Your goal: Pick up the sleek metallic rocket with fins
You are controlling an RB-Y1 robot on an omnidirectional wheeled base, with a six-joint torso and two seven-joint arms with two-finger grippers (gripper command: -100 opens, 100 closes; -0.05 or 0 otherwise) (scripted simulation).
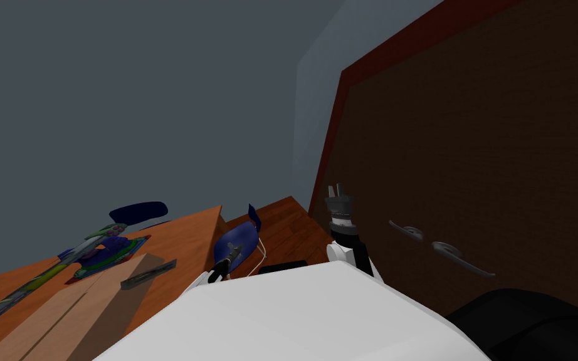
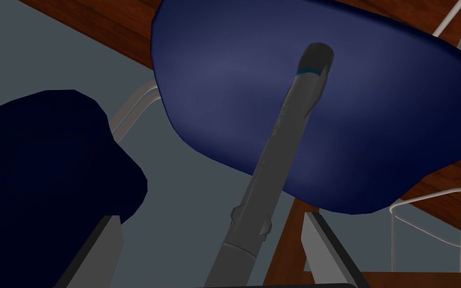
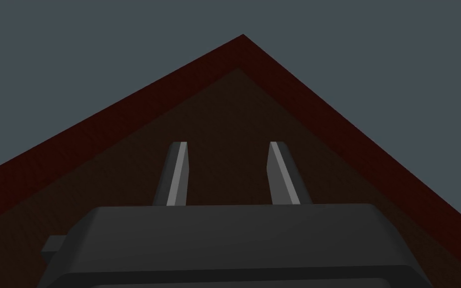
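**While resting on the blue chair seat, the rocket [image 2: 279,145] is lying unheld below the open left gripper [image 1: 220,271]**

Setting: the wooden desk [image 1: 181,238] is lying to the robot's left, and the blue chair [image 2: 234,75] is standing just past its edge. The rocket is lying on the chair seat, one end past its edge, and is passing between the gripper's parted fingers.

Handling: the rocket is presenting as a long, slim grey tube. It is judged rigid and probably light, with a smooth skin liable to be slipping under side load. The plain barrel is offering the soundest hold. The small fins [image 2: 265,228] near the tail and the blue band [image 2: 310,72] at the nose are looking like parts to be sparing. If held by one end, the length would be acting as a lever, so quick swings would be risking rotation in the grip.

Pose: the left arm is reaching low and forward beside the desk corner. The chair seat is bearing the rocket, and the gripper's fingers are standing wide open, not touching it. The right gripper [image 3: 227,145] is standing raised before a dark brown panel [image 1: 469,156], blades parted and carrying nothing.
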